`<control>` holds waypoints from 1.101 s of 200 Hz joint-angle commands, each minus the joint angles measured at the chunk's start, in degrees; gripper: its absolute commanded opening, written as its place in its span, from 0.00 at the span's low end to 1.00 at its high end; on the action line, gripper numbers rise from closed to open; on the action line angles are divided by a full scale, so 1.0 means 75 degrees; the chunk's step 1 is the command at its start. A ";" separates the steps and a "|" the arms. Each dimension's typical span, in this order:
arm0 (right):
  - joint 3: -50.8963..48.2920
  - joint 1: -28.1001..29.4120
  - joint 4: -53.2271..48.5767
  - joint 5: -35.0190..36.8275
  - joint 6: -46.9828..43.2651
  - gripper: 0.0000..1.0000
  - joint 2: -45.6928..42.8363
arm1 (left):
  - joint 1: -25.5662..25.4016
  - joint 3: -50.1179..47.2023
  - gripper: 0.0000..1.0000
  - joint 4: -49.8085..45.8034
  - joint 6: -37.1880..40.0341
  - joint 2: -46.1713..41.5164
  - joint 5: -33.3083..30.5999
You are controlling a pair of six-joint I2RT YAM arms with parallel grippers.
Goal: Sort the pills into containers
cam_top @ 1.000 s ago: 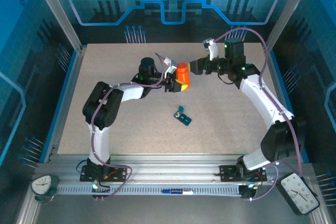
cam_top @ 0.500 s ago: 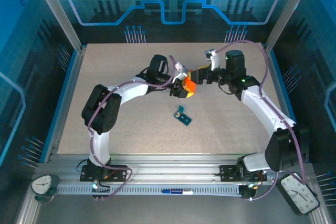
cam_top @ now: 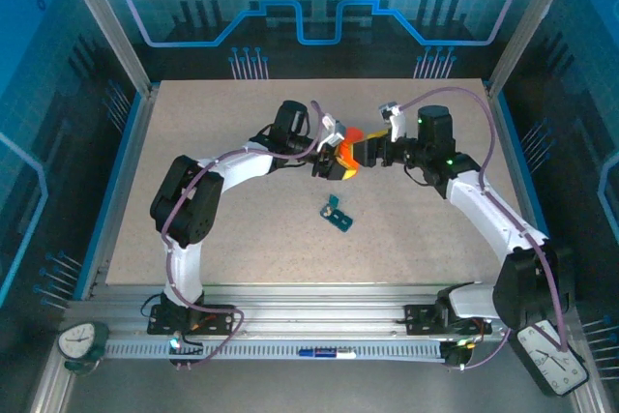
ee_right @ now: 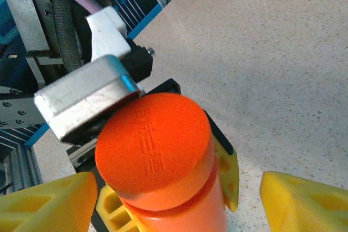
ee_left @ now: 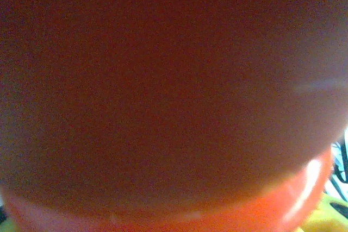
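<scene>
Two arms meet over the middle of the table [cam_top: 193,142] in the top view. The left gripper [cam_top: 329,160] is clamped on an orange bottle [cam_top: 345,155], which is held off the surface and tipped over. The right gripper [cam_top: 368,150] sits just beside the bottle on its other side. The pill box [cam_top: 338,215] lies flat on the table nearer the arm bases, apart from both grippers. Its long axis runs diagonally from far-left to near-right. A small part stands up at its far-left end, too small to make out.

From the left wrist, a blurred orange-red surface of the bottle sits right against the lens.

From the right wrist, the bottle's cap [ee_right: 155,145] points toward the camera, so its long axis runs toward the right gripper. The right gripper's yellow fingers [ee_right: 49,202] stand apart on either side of the cap, not touching it. Behind the cap, the left gripper's yellow pads [ee_right: 227,169] press on the bottle's body.
</scene>
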 commanded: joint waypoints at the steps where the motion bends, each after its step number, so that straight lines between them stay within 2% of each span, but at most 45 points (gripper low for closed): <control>1: -0.0259 -0.0066 0.0542 -0.0267 0.0055 0.80 -0.0226 | 0.0085 -0.0055 0.00 0.0627 -0.0432 -0.0402 0.0424; 48: -0.0468 -0.0056 0.1346 -0.0478 0.0448 0.78 0.0031 | 0.0085 -0.0075 0.00 0.1137 -0.0987 -0.0424 0.0640; 136: 0.0070 0.0241 0.2036 -0.0607 0.0859 0.73 0.0868 | -0.0007 -0.0049 0.00 0.1069 -0.1013 -0.0539 0.0752; 161: 0.0039 0.0252 0.2298 -0.0617 0.1051 0.62 0.0940 | -0.0010 -0.0048 0.00 0.0998 -0.0953 -0.0558 0.0755; 187: -0.0033 0.0251 0.2647 -0.0686 0.1379 0.38 0.1043 | -0.0011 -0.0083 0.00 0.1097 -0.0975 -0.0574 0.0670; 201: -0.0189 0.0254 0.3135 -0.0592 0.1652 0.33 0.1057 | -0.0012 -0.0192 0.00 0.1360 -0.1129 -0.0608 0.0535; 220: -0.0454 0.0242 0.3753 -0.0418 0.2027 0.29 0.1035 | 0.0024 -0.0403 0.12 0.2045 -0.1515 -0.0644 0.0411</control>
